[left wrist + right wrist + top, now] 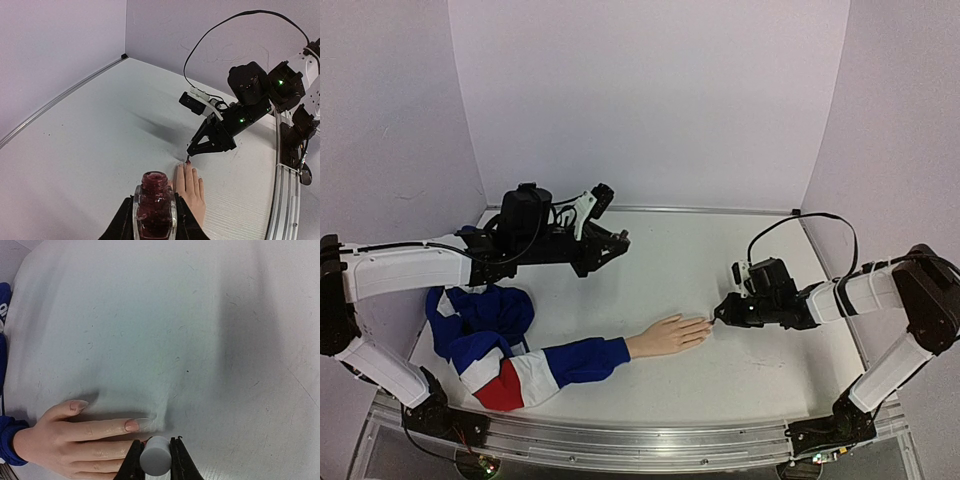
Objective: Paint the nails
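Note:
The peach mannequin hand [665, 335] lies flat on the table, fingers pointing right, in a blue, white and red sleeve [545, 365]. Its pale nails [131, 425] show in the right wrist view; the brush tip at the middle fingertip looks dark red. My right gripper [722, 312] is shut on the pale grey cap [155, 455] of the polish brush, whose tip touches the middle finger's tip. My left gripper [610, 243] is shut on the open bottle of dark red polish [154, 210], held above the table behind the hand.
The sleeve's bunched blue cloth [480, 315] lies at the left of the white table [720, 260]. Pale walls close the back and sides. A metal rail [650, 445] runs along the near edge. A black cable [800, 225] loops above the right arm.

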Motion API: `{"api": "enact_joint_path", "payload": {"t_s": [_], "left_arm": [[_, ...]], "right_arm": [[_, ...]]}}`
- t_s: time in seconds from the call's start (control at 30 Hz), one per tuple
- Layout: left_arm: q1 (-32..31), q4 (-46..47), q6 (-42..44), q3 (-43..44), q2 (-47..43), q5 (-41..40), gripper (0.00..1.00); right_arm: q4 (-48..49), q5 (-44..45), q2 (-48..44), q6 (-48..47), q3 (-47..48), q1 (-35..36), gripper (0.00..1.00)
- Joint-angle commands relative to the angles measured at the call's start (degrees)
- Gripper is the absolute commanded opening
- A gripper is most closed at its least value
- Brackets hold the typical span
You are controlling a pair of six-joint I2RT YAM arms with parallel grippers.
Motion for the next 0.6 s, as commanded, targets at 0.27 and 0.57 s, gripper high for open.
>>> {"api": "enact_joint_path", "payload": {"t_s": [0.27,0.57], "left_arm": [[-0.3,2.9,0.1,2.7,-1.0,0.8,0.0],[-0.3,2.9,0.1,2.8,-1.1,0.8,0.0]], "right_arm": [[-0.8,2.6,-0.3,0.8,1.4,-0.3,0.0],[-1.8,4.1,-1.2,1.0,1.8,-0.3,0.0]]}}
